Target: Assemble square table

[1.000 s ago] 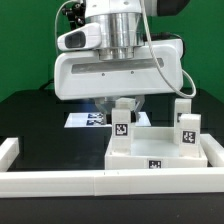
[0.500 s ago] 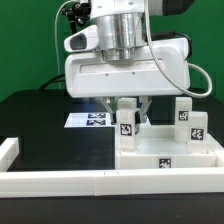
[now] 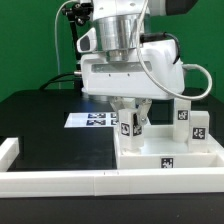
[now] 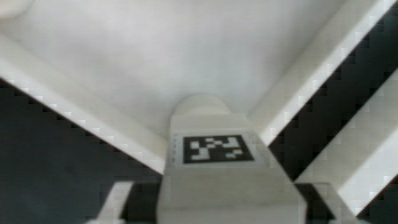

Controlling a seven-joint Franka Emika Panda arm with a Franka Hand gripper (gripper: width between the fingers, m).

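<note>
Exterior view shows the arm's pincer (image 3: pixel 130 118) low over the near-left corner region of the white tabletop (image 3: pixel 170 160), its two fingers clamped on an upright leg block (image 3: pixel 128 124) whose black-and-white tag faces the camera. The tabletop lies flat on the black bench (image 3: pixel 50 125), toward the exterior view's right, tray-like with its raised rim up and a small tag on its front edge. Two more leg blocks (image 3: pixel 190 122) stand upright at the tabletop's far right side, close together (whether they are seated in the tabletop or merely standing there I cannot tell). A long white border rail (image 3: pixel 60 180) runs along the front, and the marker board (image 3: pixel 92 119) lies flat behind the pincer. Wrist view looks straight down the held leg block (image 4: pixel 217 150), tag uppermost, with a white finger (image 4: pixel 121 205) at either flank and the tabletop's pale floor beyond.
</note>
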